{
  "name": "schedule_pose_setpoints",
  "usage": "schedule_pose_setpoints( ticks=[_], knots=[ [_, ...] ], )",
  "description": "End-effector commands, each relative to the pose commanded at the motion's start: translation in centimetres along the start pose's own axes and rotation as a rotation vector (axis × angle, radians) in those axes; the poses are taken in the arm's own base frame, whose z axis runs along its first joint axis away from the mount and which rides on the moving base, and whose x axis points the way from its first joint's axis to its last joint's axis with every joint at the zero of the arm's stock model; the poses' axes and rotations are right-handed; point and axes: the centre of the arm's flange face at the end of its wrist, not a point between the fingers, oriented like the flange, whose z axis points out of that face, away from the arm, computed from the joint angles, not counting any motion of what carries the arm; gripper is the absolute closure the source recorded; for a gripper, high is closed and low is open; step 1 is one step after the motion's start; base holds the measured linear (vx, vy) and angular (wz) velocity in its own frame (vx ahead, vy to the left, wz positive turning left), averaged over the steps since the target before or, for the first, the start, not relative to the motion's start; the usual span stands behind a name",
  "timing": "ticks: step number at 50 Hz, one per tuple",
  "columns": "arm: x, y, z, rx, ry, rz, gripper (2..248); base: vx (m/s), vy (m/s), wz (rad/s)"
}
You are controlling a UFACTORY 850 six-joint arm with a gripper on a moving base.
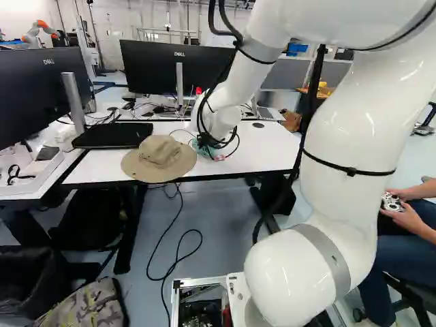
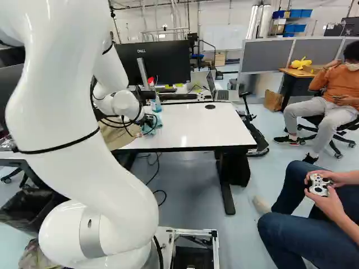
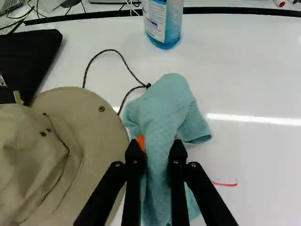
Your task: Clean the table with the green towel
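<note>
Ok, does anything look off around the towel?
Yes: a stray red mark stains the white table beside the green towel. The hat lies right against the towel too, its dark cord reaching it, and might get dragged along.

White arm [image 1: 347,143] rises from bulky lowest joint [image 1: 293,272], leans up to high bend at top of left base view. Forearm [image 1: 235,82] slopes down and ahead, away from base. Black straps [image 1: 351,171] ring arm; dark cables [image 1: 221,139] loop loosely round wrist [image 1: 218,121]. Gripper [image 1: 204,147] hangs low at far end. In wrist view, two black fingers [image 3: 134,162] stand side by side, partly closed, pinching towel [image 3: 165,108] from both sides; bit of orange pad [image 3: 140,141] peeks out beside one fingertip.
</note>
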Motion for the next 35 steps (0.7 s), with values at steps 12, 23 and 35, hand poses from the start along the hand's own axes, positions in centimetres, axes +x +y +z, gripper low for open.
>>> schedule_pose_setpoints(
  ticks=[12, 23, 35],
  knots=[
    [-1.7, -0.8, -1.5, 0.016, -0.007, -0.018, 188, 0.0, 0.0, 0.0],
    [-3.3, -0.8, -3.0, 0.019, -0.012, -0.023, 188, 0.0, 0.0, 0.0],
    [-4.8, 0.3, -4.3, 0.006, -0.021, -0.009, 188, 0.0, 0.0, 0.0]
  ],
)
